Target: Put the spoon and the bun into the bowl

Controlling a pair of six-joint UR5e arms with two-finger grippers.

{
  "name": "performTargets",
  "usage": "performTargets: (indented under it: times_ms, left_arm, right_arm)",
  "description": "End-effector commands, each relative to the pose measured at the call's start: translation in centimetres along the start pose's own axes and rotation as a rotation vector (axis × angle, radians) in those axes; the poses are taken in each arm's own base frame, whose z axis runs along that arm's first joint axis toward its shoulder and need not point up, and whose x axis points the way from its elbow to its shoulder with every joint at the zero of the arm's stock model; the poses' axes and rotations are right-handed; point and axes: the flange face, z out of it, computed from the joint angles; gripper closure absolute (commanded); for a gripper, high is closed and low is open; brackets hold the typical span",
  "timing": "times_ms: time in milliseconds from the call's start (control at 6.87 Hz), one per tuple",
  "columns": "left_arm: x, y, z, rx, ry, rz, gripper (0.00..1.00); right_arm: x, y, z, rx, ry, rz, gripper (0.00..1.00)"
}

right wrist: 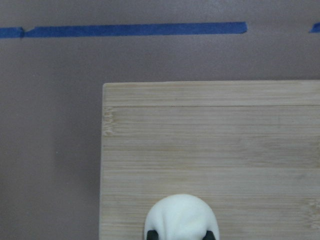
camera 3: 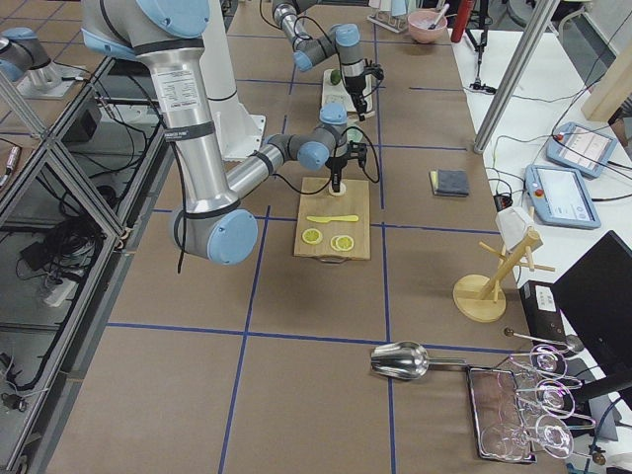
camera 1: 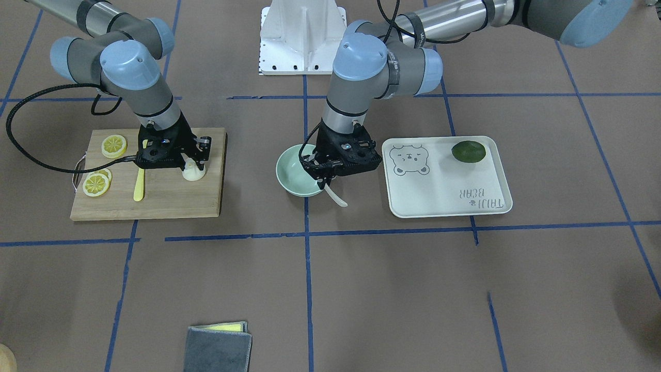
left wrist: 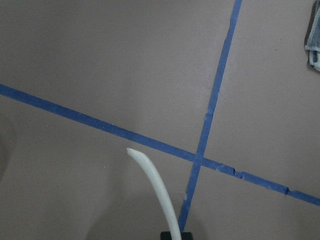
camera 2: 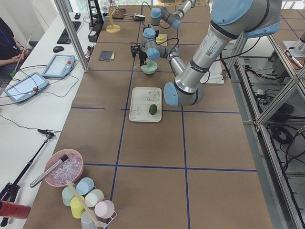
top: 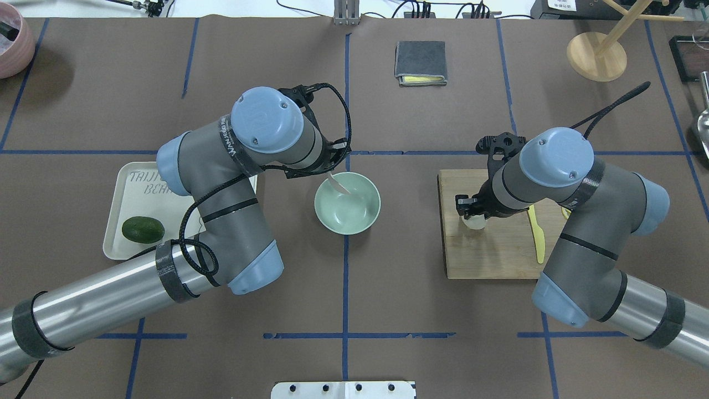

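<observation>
Left pincer (camera 1: 324, 179) gripping spoon (camera 1: 335, 197), over bowl (camera 1: 287, 178) rim

You have the bowl (top: 347, 231) mid-worktop (top: 415, 277), the tray (top: 124, 197) on the robot's left of it, the board (top: 487, 255) on the robot's right. The avocado (top: 143, 229) lies at the tray's robot-side outer corner. On the board the bun (camera 1: 194, 173) sits nearest the bowl, the right hand (camera 1: 193, 166) closing on it, then the knife (top: 536, 233), then the lemon slices (camera 1: 97, 184). The left hand (camera 1: 324, 178) holds the spoon (top: 338, 183) slanting across the bowl's rim on your side
</observation>
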Motion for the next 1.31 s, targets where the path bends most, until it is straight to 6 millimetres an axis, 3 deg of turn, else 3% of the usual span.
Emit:
performTargets:
  times_ms: [0, 146, 291, 437, 728, 874, 1165]
  left_arm:
    - [0.2, 0.4, 0.2, -0.006, 0.004, -0.003, 1.0]
    - [0.3, 0.5, 0.2, -0.007, 0.004, 0.0, 1.0]
    - [0.6, 0.6, 0.0, -0.007, 0.01, 0.001, 0.85]
    - [0.5, 0.6, 0.0, -0.007, 0.009, 0.005, 0.01]
    - [0.5, 0.6, -0.4, -0.009, 0.013, 0.008, 0.0]
    - [0.5, -0.3, -1.2, -0.001, 0.016, 0.004, 0.0]
    - [-0.7, -5.2, -4.4, -0.017, -0.022, 0.074, 0.0]
  right_arm:
    - [0.2, -0.8, -1.0, 0.012, -0.011, 0.01, 1.0]
    - [0.2, -1.2, -1.9, 0.022, -0.022, 0.013, 1.0]
    - [0.4, -1.6, -2.5, 0.026, -0.03, 0.019, 1.0]
    - [0.4, -1.7, -2.9, 0.028, -0.034, 0.021, 1.0]
    - [-0.2, -1.4, -4.5, 0.027, -0.025, 0.025, 1.0]
    - [-0.8, -1.5, -4.9, 0.032, -0.035, 0.021, 1.0]
    - [-4.0, -2.0, -6.4, 0.044, -0.067, 0.004, 1.0]
